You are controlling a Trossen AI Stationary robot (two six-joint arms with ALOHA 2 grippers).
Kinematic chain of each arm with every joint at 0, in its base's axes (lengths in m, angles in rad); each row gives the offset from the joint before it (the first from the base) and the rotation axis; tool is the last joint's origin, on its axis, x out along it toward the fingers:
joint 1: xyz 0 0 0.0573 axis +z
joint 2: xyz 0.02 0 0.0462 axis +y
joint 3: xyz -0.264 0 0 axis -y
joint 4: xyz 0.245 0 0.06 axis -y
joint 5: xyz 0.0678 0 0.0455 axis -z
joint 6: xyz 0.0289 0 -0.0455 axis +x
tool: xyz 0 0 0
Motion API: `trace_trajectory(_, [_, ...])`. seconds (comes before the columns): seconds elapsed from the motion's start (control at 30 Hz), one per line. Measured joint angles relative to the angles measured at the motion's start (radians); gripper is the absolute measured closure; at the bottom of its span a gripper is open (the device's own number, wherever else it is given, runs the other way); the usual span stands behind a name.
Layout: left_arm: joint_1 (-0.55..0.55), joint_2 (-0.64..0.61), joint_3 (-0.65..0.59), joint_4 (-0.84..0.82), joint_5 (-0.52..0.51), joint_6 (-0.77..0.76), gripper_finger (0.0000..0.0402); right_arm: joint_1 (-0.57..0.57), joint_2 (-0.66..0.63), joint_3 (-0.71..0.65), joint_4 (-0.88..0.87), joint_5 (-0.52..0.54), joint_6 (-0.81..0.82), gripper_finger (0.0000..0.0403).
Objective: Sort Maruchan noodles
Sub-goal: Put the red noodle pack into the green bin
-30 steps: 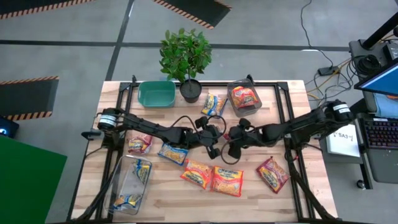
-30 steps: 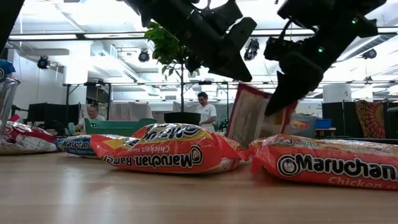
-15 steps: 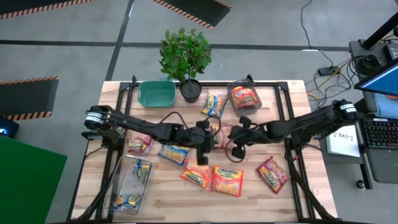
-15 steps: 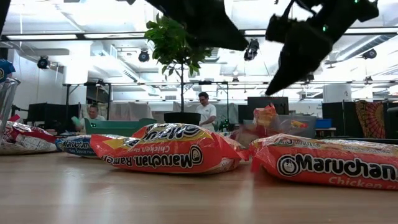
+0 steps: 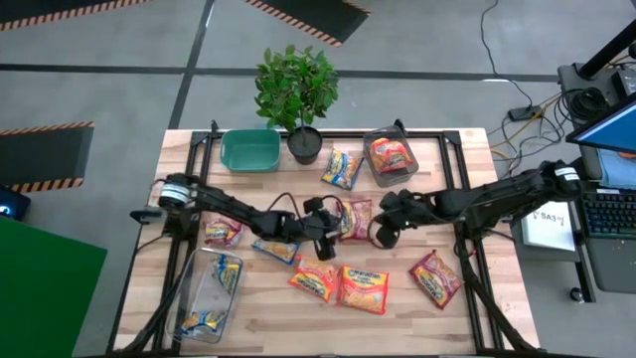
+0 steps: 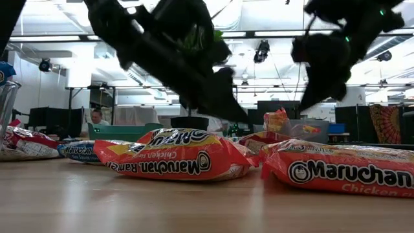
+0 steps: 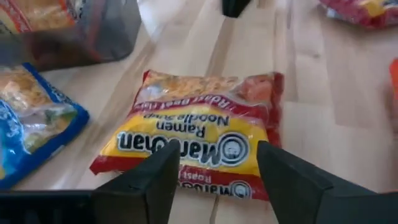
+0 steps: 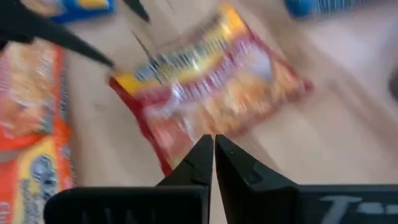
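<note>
Red Maruchan ramen packet (image 7: 202, 140) lies flat mid-surface (image 5: 497, 298), between both arms. Left end effector (image 7: 214, 177) hovers over it, fingers apart, empty. Right end effector (image 8: 212, 163) beside it, fingers together, holding nothing.

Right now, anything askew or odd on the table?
Nothing damaged or spilled. The red-and-yellow plastic ramen packet lies flat mid-table between the open left gripper and the shut right gripper, held by neither. Other packets lie scattered, unsorted.

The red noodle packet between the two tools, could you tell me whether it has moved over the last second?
Yes. The red packet, earlier upright between the tools, now lies flat below the clear container.
</note>
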Motion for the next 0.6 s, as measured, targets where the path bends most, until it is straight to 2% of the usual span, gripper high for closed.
trace_trajectory(0.17, [0.026, 0.084, 0.031, 0.091, 0.003, -0.027, 0.0243, -0.084, 0.002, -0.071, 0.023, -0.061, 0.108, 0.0353])
trace_trajectory(0.4, [0.038, 0.136, 0.074, 0.028, 0.002, -0.044, 0.031, -0.179, 0.006, -0.164, 0.22, -0.194, 0.164, 0.0238])
trace_trajectory(0.6, [0.04, 0.136, 0.066, -0.07, -0.027, -0.1, 0.0347, -0.234, 0.028, -0.203, 0.349, -0.204, 0.19, 0.0148])
